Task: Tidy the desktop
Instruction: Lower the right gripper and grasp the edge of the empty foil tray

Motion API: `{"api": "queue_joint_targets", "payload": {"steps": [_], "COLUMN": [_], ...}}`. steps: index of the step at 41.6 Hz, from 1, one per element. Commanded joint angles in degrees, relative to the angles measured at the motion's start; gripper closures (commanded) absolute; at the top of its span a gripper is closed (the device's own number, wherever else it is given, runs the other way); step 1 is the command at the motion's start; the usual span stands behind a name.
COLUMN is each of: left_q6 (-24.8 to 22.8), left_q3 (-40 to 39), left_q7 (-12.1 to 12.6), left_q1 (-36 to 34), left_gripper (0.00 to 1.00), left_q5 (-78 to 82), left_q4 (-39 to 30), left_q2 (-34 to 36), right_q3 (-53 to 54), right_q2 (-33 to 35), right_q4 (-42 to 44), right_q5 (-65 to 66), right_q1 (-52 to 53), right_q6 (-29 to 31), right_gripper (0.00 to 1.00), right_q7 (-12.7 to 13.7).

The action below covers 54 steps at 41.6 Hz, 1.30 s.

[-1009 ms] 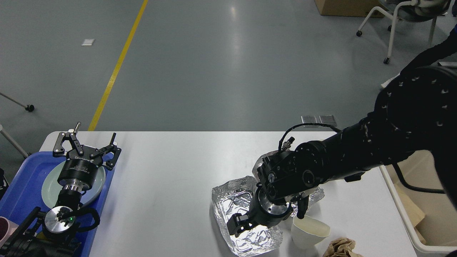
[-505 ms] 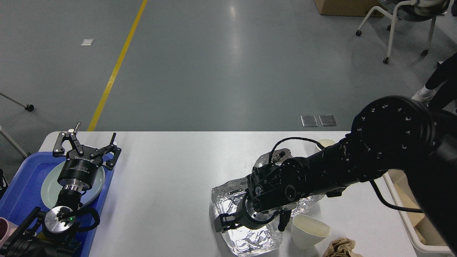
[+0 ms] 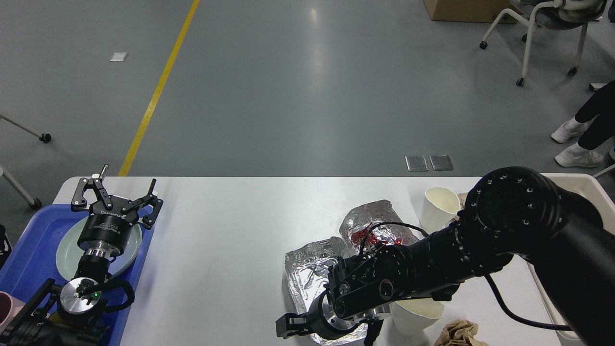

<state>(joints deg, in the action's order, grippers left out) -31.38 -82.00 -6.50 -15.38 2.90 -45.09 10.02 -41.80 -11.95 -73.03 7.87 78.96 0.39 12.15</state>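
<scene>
Right gripper (image 3: 326, 332), its grip unclear, has slid toward the near edge of the desktop (image 3: 230, 240) over the foil tray (image 3: 307, 269); left gripper (image 3: 115, 199) idles open over the blue tray (image 3: 33, 250).

Workshop hall: grey floor (image 3: 307, 96), yellow line (image 3: 156, 91).

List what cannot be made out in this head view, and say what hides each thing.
- Foil tray: its near right part, behind the right arm.
- Right gripper: its fingertips, cut off by the bottom edge, so its grip is unclear.
- Near paper cup: most of its rim, under the right arm.
- Crumpled brown paper: cut off by the bottom edge.
- Plate on the blue tray: its middle, behind the left gripper.
</scene>
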Motion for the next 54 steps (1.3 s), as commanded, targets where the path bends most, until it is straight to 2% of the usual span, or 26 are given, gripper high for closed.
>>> {"api": "queue_joint_targets", "payload": {"steps": [1, 5, 13, 19, 24, 27, 31, 32, 54], "left_q6": [0.00, 0.00, 0.00, 0.00, 0.00, 0.00, 0.00, 0.00, 0.00], "left_q3": [0.00, 0.00, 0.00, 0.00, 0.00, 0.00, 0.00, 0.00, 0.00], "left_q7": [0.00, 0.00, 0.00, 0.00, 0.00, 0.00, 0.00, 0.00, 0.00], "left_q1": [0.00, -0.09, 0.00, 0.00, -0.09, -0.09, 0.00, 0.00, 0.00], "left_gripper": [0.04, 0.04, 0.04, 0.04, 0.04, 0.04, 0.04, 0.04, 0.04], "left_q5": [0.00, 0.00, 0.00, 0.00, 0.00, 0.00, 0.00, 0.00, 0.00], "left_q4": [0.00, 0.00, 0.00, 0.00, 0.00, 0.00, 0.00, 0.00, 0.00], "left_q2": [0.00, -0.09, 0.00, 0.00, 0.00, 0.00, 0.00, 0.00, 0.00], "right_q3": [0.14, 0.14, -0.04, 0.05, -0.04, -0.13, -0.30, -0.30, -0.04], "right_q2": [-0.09, -0.01, -0.09, -0.09, -0.09, -0.09, -0.18, -0.18, 0.08], "right_q4": [0.52, 1.04, 3.68, 5.79, 5.88, 5.79, 5.79, 5.79, 3.16], "right_q5": [3.55, 5.22, 6.71, 8.47, 8.48, 8.48, 8.21, 8.12, 5.05], "right_q1": [-1.26, -2.14, -4.78, -7.06, -7.06, -7.06, -7.06, -6.98, -2.50], "right_q6": [-0.57, -0.74, -0.74, -0.74, -0.74, -0.66, -0.48, -0.48, -0.48], "right_gripper": [0.06, 0.07, 0.23, 0.29, 0.47, 0.63, 0.96, 1.00, 1.00], "right_q7": [0.06, 0.06, -0.02, -0.11, -0.11, -0.11, -0.02, -0.02, -0.02]}}
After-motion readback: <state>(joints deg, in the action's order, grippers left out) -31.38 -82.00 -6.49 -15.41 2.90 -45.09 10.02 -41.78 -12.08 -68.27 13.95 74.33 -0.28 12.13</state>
